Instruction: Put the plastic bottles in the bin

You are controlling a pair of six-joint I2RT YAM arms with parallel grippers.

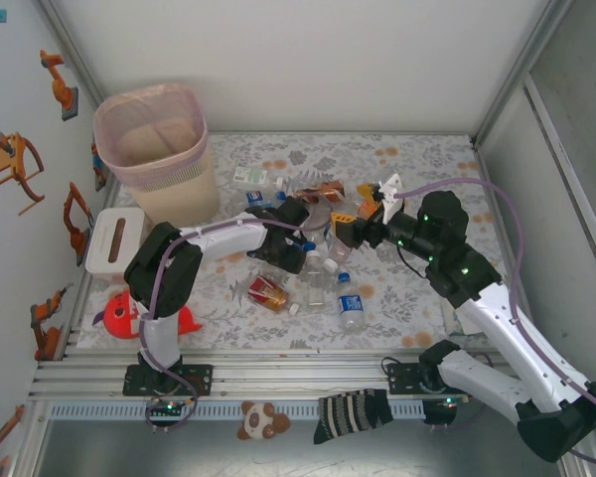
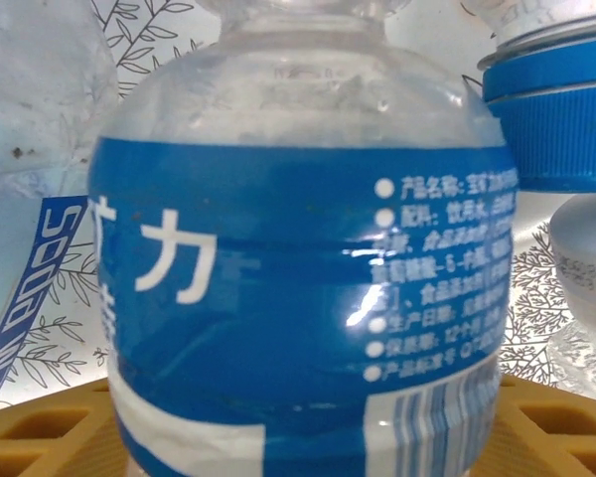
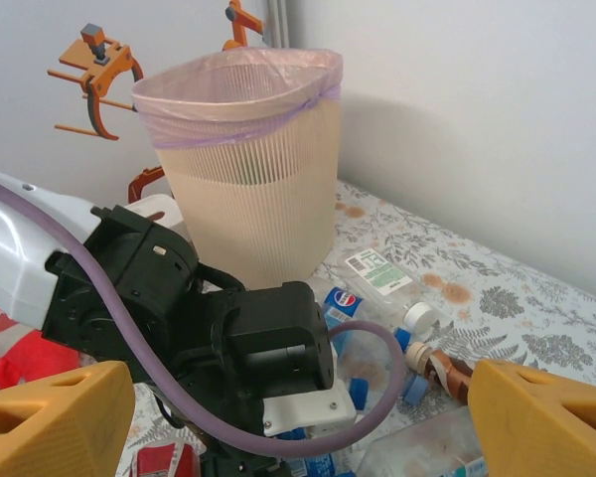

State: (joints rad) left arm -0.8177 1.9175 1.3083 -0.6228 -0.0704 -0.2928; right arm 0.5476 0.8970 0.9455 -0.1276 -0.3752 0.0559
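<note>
Left gripper [image 1: 278, 259]: down in the heap of plastic bottles [image 1: 350, 306], fingers straddling a blue-label bottle [image 2: 278, 288], apparently for pickup; whether they squeeze it cannot be told. Right gripper [image 3: 298, 412]: spread, empty, hovering close by. Bin [image 3: 248, 199]: far-left corner; the overhead view shows its lined inside, the right wrist view its ribbed wall.
</note>
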